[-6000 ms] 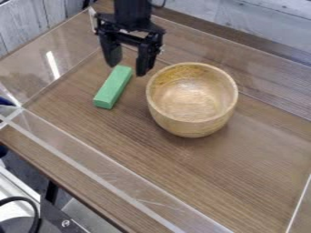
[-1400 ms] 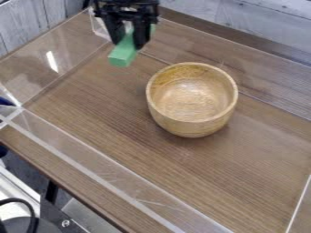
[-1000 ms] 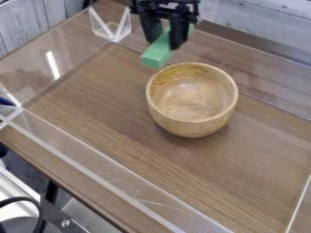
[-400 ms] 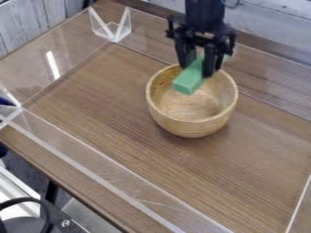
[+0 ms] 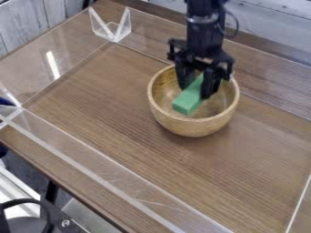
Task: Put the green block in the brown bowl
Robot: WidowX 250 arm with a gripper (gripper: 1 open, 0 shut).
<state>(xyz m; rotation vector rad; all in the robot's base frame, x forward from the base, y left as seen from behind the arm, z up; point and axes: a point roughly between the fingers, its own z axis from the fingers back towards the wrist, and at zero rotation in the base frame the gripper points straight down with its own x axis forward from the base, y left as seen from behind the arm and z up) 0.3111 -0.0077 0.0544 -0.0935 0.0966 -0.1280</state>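
On the wooden table (image 5: 109,136), we see the green block (image 5: 188,98) within the brown bowl (image 5: 192,125), pinched between the fingers of our pincer (image 5: 195,85), which stand partly spread around it.

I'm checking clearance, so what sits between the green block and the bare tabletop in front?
The brown bowl's near wall, in the camera view.

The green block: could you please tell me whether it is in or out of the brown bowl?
In: the green block shows inside the rim of the brown bowl.
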